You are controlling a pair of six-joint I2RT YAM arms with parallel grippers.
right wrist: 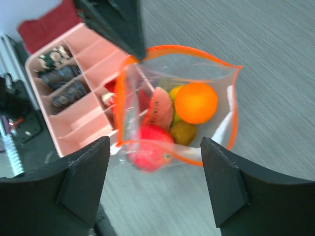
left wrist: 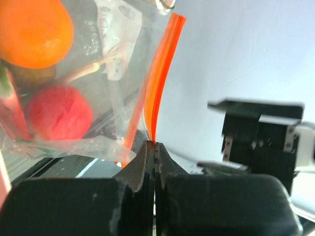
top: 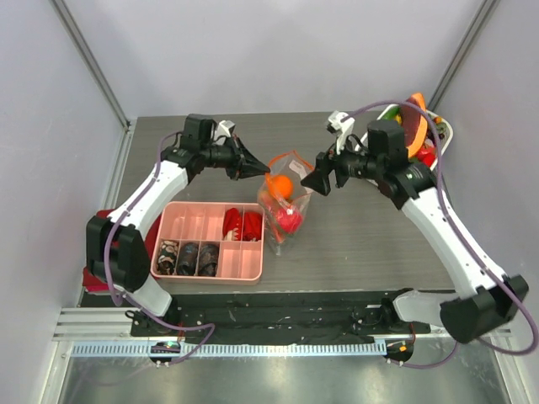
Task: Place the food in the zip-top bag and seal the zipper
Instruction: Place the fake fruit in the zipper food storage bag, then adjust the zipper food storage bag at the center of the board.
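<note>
Zip-top bag [top: 286, 198]: just right of pink tray [top: 206, 240], mouth agape, food [right wrist: 196, 102] inside. Left end effector [top: 257, 168]: clamped on zipper [left wrist: 160, 78], beyond tray's far right corner. Right end effector [top: 318, 183]: jaws wide, empty, farther right of tray.

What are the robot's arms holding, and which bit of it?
The left gripper pinches the zip-top bag by its zipper, at one end, jaws shut. The right gripper is open, holding nothing.

Clear zip-top bag [right wrist: 129, 110], orange-red zipper [right wrist: 187, 48], orange, red and yellow food [right wrist: 196, 102], pink tray [top: 209, 276].
</note>
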